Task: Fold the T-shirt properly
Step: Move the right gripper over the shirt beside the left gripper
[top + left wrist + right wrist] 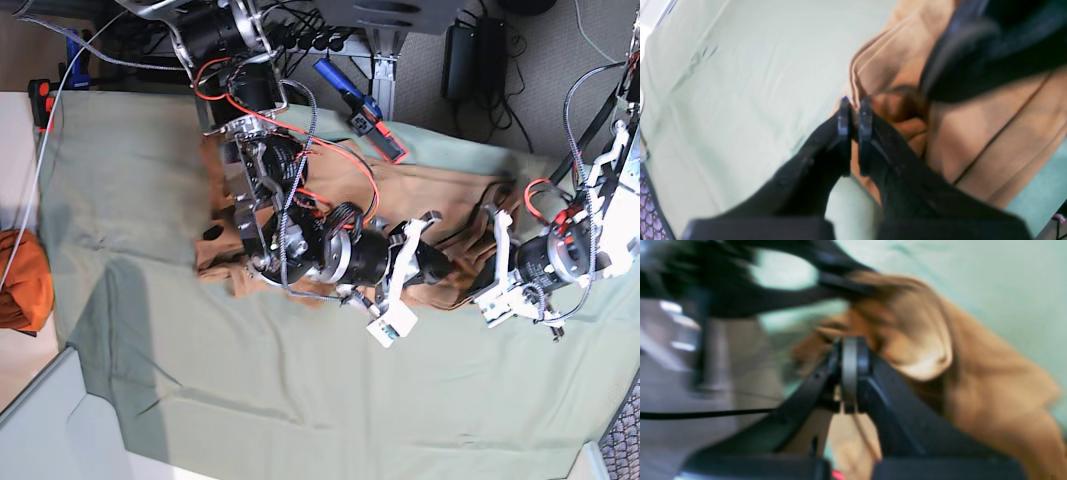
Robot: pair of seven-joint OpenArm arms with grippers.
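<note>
Toward the far edge of the surface (pixel 300 400), on the green cloth (pixel 150 200), the T-shirt (pixel 440 190) lies spread, mostly hidden under both arms. Left gripper (pixel 853 113): jaws clenched on a fold of the T-shirt's edge, tan fabric bunched beside them. Right gripper (pixel 850 350): jaws clenched, empty, in front of T-shirt fabric, which drapes off to one side; view blurred. Orange bundle (pixel 22 280) sits off the cloth's edge, well apart from the T-shirt.
</note>
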